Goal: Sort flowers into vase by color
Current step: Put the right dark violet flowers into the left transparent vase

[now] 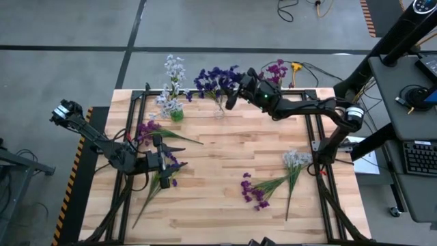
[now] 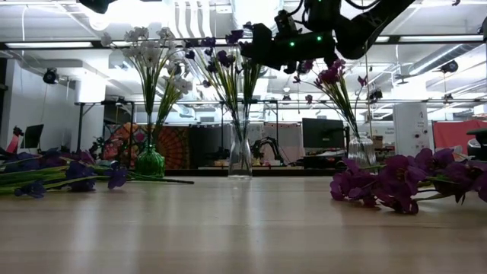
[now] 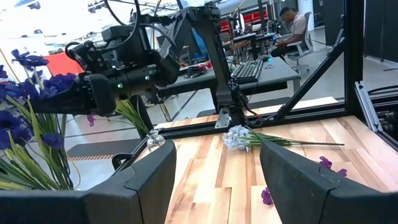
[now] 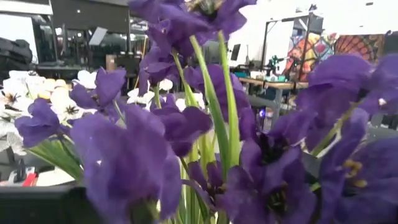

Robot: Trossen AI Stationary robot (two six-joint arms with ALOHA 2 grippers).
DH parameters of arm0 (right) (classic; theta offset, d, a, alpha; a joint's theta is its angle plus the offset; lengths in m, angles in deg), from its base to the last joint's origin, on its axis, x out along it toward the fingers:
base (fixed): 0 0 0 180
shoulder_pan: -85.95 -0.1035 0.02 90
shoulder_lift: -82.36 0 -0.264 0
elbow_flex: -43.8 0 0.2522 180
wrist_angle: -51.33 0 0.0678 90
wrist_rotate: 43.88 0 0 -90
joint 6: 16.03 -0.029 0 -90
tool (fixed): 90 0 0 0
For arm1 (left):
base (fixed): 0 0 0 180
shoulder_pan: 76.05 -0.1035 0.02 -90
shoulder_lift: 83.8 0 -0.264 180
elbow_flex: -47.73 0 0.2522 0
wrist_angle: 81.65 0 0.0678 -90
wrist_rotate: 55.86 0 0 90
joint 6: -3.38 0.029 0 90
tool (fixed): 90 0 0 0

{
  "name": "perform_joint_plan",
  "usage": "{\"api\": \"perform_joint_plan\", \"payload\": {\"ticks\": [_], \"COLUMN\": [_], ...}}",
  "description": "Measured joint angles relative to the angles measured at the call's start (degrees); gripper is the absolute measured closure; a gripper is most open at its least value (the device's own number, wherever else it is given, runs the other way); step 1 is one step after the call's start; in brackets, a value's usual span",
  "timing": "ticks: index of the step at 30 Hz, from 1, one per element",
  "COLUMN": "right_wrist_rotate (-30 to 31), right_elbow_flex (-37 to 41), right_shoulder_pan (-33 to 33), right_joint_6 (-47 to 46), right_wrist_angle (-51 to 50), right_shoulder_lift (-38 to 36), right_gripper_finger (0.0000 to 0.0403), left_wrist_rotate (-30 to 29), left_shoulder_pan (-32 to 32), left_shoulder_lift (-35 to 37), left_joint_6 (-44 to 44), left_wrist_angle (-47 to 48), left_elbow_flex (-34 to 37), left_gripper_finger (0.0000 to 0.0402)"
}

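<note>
1. Right claw (image 1: 235,92) at 12 o'clock, over the middle vase (image 1: 219,109): state indeterminate, presumably delivering violet flowers (image 1: 215,80).
2. Left claw (image 1: 161,161) released at 8 o'clock, high above loose sprigs (image 1: 158,179) on the desk (image 1: 225,164).

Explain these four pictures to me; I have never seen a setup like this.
Two dark robot arms work at a pale wooden table. One camera looks down from above, one looks level across the tabletop, and one rides on each wrist. Three vases stand at the far edge: whitish sprigs in a green vase, dark blue-violet flowers in a clear glass vase, magenta ones in a third. Loose sprigs lie on the wood. The right gripper hovers at the blue-violet bunch; whether it grips anything cannot be seen. The left gripper is open and holds nothing, high above loose sprigs.
</note>
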Motion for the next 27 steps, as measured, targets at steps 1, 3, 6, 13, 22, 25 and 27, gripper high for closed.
{"api": "perform_joint_plan", "payload": {"ticks": [1, 3, 6, 13, 22, 25, 27], "right_wrist_rotate": [0.0, 0.0, 0.0, 0.0, 0.0, 0.0, -0.1], "right_elbow_flex": [0.0, 0.0, 0.0, 0.0, 0.0, 0.0, 0.0], "right_shoulder_pan": [0.0, 0.0, 0.0, 0.0, 0.0, 0.0, -0.1], "right_joint_6": [0.0, 0.0, -0.3, -1.1, -1.9, -2.3, -2.4], "right_wrist_angle": [-1.4, -3.8, -7.9, -16.6, -23.3, -24.9, -25.3], "right_shoulder_lift": [-0.6, -1.6, -3.4, -7.4, -11.9, -13.2, -13.9], "right_gripper_finger": [0.0151, 0.0137, 0.0118, 0.0086, 0.0072, 0.0071, 0.0071], "left_wrist_rotate": [0.0, 0.0, 0.0, 0.0, 0.0, 0.0, 0.0], "left_shoulder_pan": [0.0, 0.0, 0.0, 0.0, 0.0, 0.0, 0.0], "left_shoulder_lift": [0.0, 0.0, 0.0, 0.0, 0.0, 0.0, 0.0], "left_joint_6": [0.0, 0.0, 0.0, -0.1, -0.2, -0.2, -0.2], "left_wrist_angle": [0.0, 0.0, 0.0, 0.0, 0.0, 0.0, 0.0], "left_elbow_flex": [0.0, 0.0, 0.0, 0.0, 0.0, 0.0, 0.0], "left_gripper_finger": [0.0187, 0.0187, 0.0187, 0.0187, 0.0187, 0.0187, 0.0187]}}
